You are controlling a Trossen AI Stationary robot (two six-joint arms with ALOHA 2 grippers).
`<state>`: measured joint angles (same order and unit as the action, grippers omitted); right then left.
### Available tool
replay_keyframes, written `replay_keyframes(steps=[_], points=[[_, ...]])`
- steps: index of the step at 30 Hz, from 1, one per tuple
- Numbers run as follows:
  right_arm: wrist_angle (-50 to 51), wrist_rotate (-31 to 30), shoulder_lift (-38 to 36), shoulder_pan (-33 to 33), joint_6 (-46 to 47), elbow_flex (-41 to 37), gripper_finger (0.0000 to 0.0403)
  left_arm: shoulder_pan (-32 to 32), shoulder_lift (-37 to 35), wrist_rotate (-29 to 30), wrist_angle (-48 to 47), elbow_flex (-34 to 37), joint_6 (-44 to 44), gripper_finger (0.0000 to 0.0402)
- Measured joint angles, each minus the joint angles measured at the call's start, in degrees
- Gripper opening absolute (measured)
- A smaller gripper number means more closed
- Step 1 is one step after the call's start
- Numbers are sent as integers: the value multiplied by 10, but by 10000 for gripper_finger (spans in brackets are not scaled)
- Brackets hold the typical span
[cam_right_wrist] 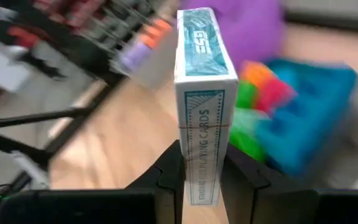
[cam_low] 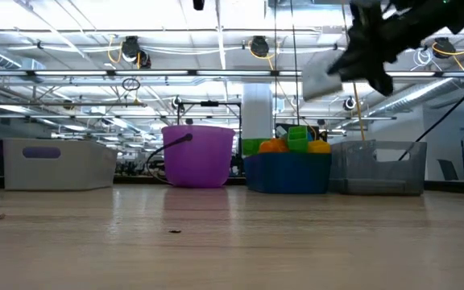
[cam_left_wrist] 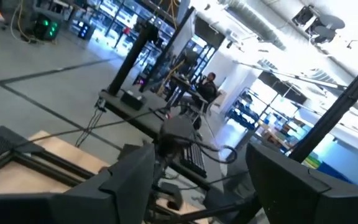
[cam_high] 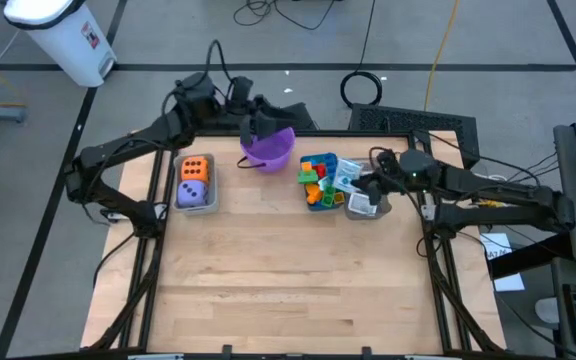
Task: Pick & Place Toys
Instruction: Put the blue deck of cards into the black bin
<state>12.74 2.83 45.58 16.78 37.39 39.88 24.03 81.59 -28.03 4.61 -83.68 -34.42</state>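
Right hand: your right hand [cam_right_wrist: 201,177] pinches a white-and-teal boxed pack of playing cards [cam_right_wrist: 201,93] between both fingers, pack standing on its narrow end.
Pack position: raised in the air above the clear plastic bin [cam_low: 377,167], well off the wooden desk [cam_high: 288,270].
Left hand: your left hand [cam_high: 258,122] hangs over the purple plastic bucket [cam_high: 268,150] at the desk's far edge; its fingers [cam_left_wrist: 123,180] are spread, nothing between them.
Bricks: bright plastic building bricks [cam_high: 316,178] piled in the blue bin [cam_low: 288,173], beside the clear one.
Dice: orange dotted die [cam_high: 195,168] and purple dotted die [cam_high: 194,192] sit in the grey bin [cam_high: 180,200], far left.
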Motion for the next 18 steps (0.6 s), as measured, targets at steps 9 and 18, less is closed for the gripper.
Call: replay_keyframes(steps=[9, 18], points=[[200, 2, -16, 56, 41, 0, 62, -5, 1, -5, -47, 0, 21, 248], [204, 30, 26, 103, 27, -20, 62, -21, 1, 1, -66, 0, 35, 253]])
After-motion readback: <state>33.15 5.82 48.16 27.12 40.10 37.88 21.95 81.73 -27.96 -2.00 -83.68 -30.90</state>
